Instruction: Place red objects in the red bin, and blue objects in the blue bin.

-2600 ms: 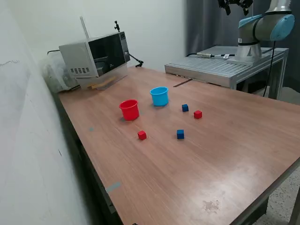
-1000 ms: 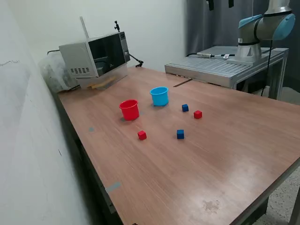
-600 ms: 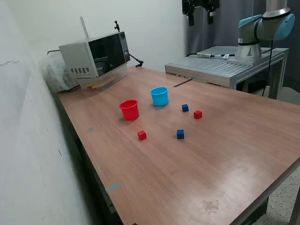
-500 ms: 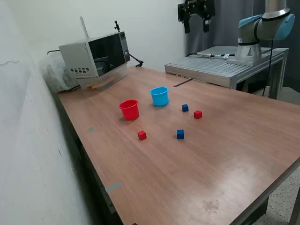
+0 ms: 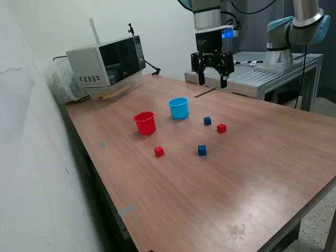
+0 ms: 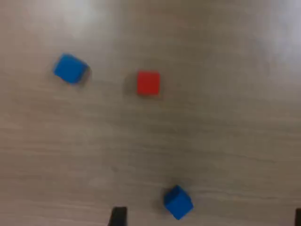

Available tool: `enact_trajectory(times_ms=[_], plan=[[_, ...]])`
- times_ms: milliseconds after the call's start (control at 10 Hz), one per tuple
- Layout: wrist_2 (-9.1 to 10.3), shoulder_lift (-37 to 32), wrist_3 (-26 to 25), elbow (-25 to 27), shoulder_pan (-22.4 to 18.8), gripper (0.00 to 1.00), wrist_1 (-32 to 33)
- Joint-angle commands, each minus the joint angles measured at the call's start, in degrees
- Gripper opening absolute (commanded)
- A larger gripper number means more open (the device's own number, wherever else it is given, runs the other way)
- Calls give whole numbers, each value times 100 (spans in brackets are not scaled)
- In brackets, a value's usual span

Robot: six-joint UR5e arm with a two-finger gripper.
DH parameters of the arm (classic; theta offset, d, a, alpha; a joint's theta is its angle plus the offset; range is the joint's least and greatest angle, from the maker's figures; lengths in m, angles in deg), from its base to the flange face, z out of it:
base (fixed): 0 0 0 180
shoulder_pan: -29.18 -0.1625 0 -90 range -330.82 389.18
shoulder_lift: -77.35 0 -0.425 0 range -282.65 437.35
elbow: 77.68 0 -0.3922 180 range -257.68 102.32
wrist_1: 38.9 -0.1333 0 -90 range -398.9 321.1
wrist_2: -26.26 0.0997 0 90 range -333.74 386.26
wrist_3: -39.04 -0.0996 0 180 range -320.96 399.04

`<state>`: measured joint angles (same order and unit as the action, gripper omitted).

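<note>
Down from high near the back wall, the arm has swung in over the far part of the worktop [image 5: 252, 173], and its pincer [image 5: 212, 80] now hangs above the bare wood, fingers apart and holding nothing. None of the cubes or cups has shifted.

Toward the far edge stand the red bin [image 5: 145, 123] and the blue bin [image 5: 178, 107], side by side but apart, the blue one nearer the pincer. One blue cube [image 5: 207, 121] and one red cube [image 5: 221, 128] sit close together just past the blue bin, toward the exterior view's right. The other red cube [image 5: 159, 151] and the other blue cube [image 5: 202, 150] lie further toward the near edge, well apart from each other. All four are out on the wood, so no sorting is done yet.

The wrist view, somewhat blurred, shows two blue cubes [image 6: 70, 68] [image 6: 178, 202] and a red cube [image 6: 148, 83] below the camera.

These cubes look small, rigid and light, likely smooth-faced. Each is best taken across two opposite flat sides, with the fingers squared to those faces; a grip on the corners could twist or flick one away
</note>
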<state>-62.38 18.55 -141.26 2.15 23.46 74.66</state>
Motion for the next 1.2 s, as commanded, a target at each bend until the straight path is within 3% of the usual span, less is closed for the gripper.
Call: enact_trajectory(times_ms=[0,400,500,600,900,1100], plan=[[-13,957,-5,-546,-26,100,412],[-31,1344,-14,-1100,36,100,648],[-109,1502,-14,-1292,62,100,658],[-327,1643,-14,-1416,141,100,658],[-347,1749,-23,-1584,343,100,658],[-347,2108,-23,-2004,352,100,667]])
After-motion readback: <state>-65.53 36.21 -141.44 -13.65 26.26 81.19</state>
